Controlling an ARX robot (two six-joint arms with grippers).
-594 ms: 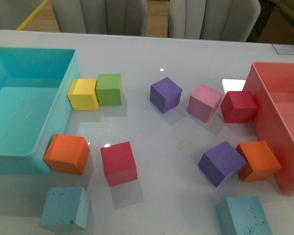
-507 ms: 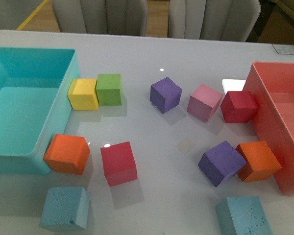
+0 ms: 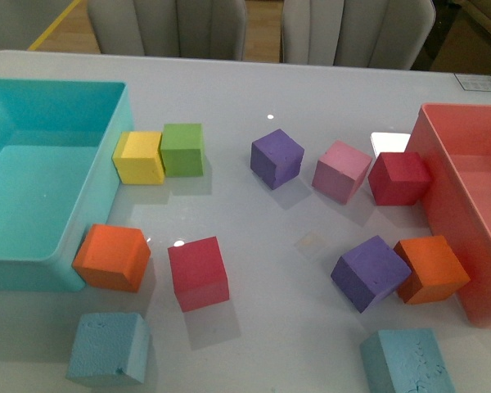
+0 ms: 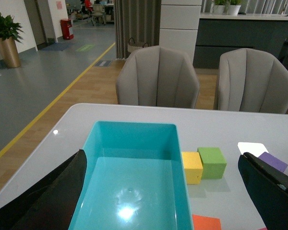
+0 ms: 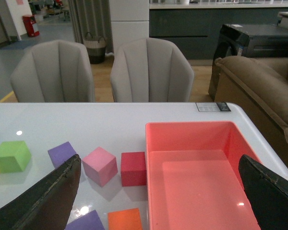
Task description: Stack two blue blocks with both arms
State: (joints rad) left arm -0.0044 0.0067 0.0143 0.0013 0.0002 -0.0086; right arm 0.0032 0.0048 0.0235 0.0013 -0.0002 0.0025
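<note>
Sky-blue foam cubes [image 3: 109, 348] [image 3: 407, 362], pitted, well apart

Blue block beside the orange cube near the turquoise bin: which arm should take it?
Left. That blue block lies on the robot's left, just nearer than the orange cube by the turquoise bin, which the open left gripper overlooks. The right gripper faces the red bin.
</note>
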